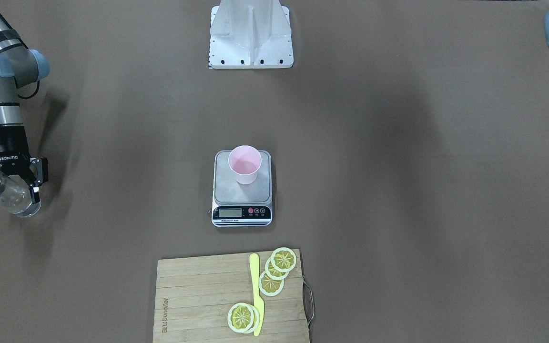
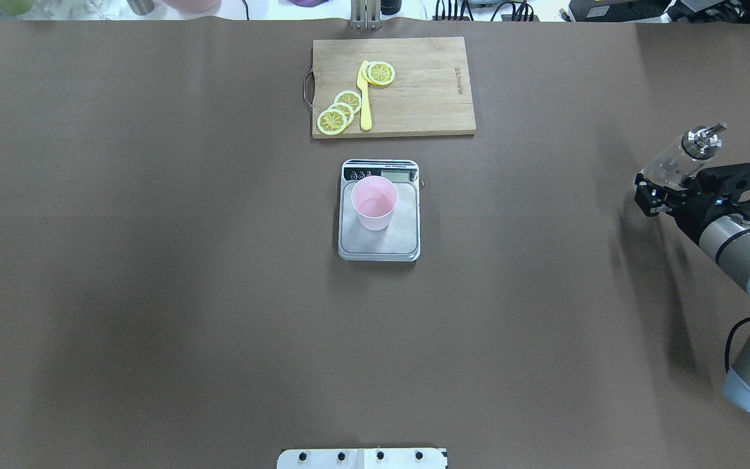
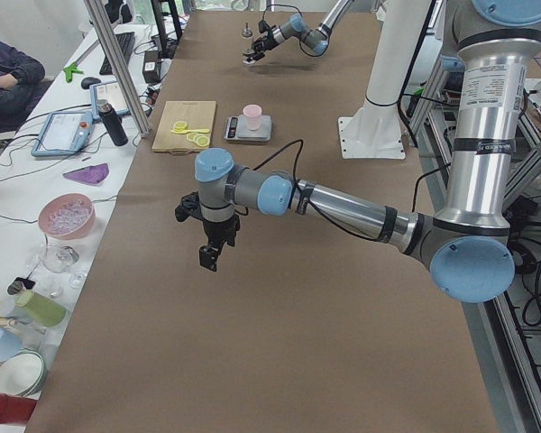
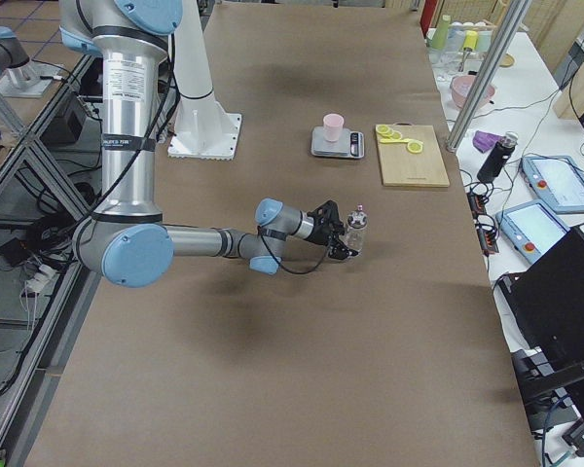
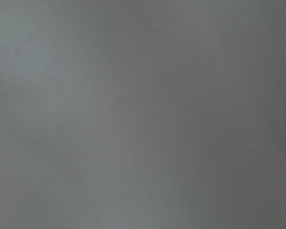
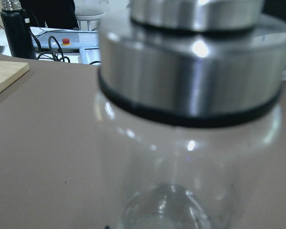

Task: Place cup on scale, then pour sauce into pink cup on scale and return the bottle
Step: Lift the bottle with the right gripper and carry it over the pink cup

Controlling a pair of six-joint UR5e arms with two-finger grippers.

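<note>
My right end effector (image 2: pixel 663 185) is clamped on the smooth, clear glass cylinder of the metal-spouted bottle (image 2: pixel 673 161), well right of the tapered pink cup (image 2: pixel 374 202) standing on the steel-topped scale (image 2: pixel 407 241).

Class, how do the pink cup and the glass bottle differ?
The cup is opaque pink; the bottle is clear glass. The cup is open-topped; the bottle has a metal spout. The cup stands free on the scale; the bottle sits in the right gripper. Both are small containers.
</note>
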